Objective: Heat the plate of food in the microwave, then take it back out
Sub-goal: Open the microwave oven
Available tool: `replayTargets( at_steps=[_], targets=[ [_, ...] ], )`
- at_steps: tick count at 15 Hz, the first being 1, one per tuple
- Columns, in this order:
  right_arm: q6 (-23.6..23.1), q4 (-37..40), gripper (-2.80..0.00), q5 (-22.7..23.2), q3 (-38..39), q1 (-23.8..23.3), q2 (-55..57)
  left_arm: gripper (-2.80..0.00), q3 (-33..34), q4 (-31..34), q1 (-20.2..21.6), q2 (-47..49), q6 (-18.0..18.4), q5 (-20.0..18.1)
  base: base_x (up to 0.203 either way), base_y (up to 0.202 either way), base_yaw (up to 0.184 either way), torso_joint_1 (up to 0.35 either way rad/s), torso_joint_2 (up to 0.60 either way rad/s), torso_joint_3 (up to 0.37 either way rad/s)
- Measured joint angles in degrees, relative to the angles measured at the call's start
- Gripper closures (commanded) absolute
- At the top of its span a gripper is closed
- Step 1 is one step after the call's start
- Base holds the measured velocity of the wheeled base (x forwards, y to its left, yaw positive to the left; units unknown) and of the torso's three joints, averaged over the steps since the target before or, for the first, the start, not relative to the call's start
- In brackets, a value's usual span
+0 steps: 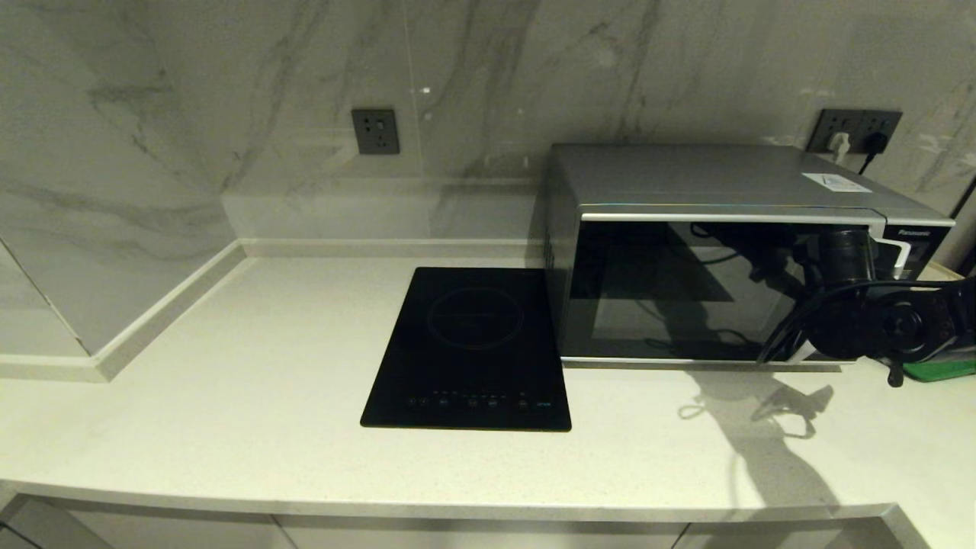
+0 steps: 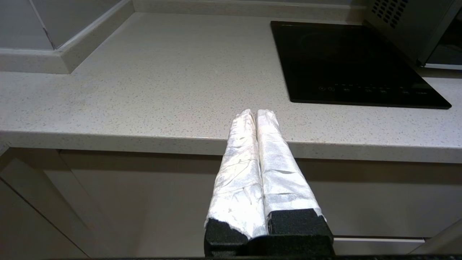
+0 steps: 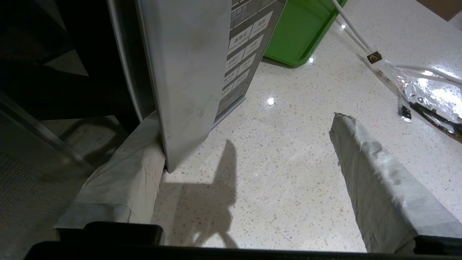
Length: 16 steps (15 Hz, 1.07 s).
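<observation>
Silver microwave stands on the pale tabletop just right of the black induction hob, door shut. Right gripper sits at its handle side, jaws wide, one finger tucked behind the handle. Green tray lies beyond. Left gripper is held higher than the tabletop, jaws pressed together.
</observation>
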Motion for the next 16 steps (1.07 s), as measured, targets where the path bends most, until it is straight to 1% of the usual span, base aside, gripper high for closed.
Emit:
replayTargets(
  at_steps=[3,7,10,12,16],
  targets=[
    [0.59,-0.04,-2.8,-0.04,0.98,0.0,-0.52,0.0,0.0,-0.02,0.0,0.0,0.05,-0.02,0.0,0.0,0.0,0.0,0.0,0.0],
    [1.38,-0.1,-2.8,0.4,6.46,1.12,-4.81,0.0,0.0,-0.02,0.0,0.0,-0.01,-0.02,0.0,0.0,0.0,0.0,0.0,0.0],
    [1.07,0.51,-2.8,-0.28,8.84,4.96,-8.56,0.0,0.0,0.0,0.01,0.0,0.04,-0.04,0.0,0.0,0.0,0.0,0.0,0.0],
    [0.88,0.37,-2.8,0.08,8.43,6.33,-8.64,0.0,0.0,0.03,-0.06,0.0,0.01,-0.01,0.0,0.0,0.0,0.0,0.0,0.0],
    [0.85,0.27,-2.8,2.16,6.74,6.77,-6.38,0.0,0.0,0.0,-0.05,0.0,0.05,-0.02,0.0,0.0,0.0,0.0,0.0,0.0]
  ],
)
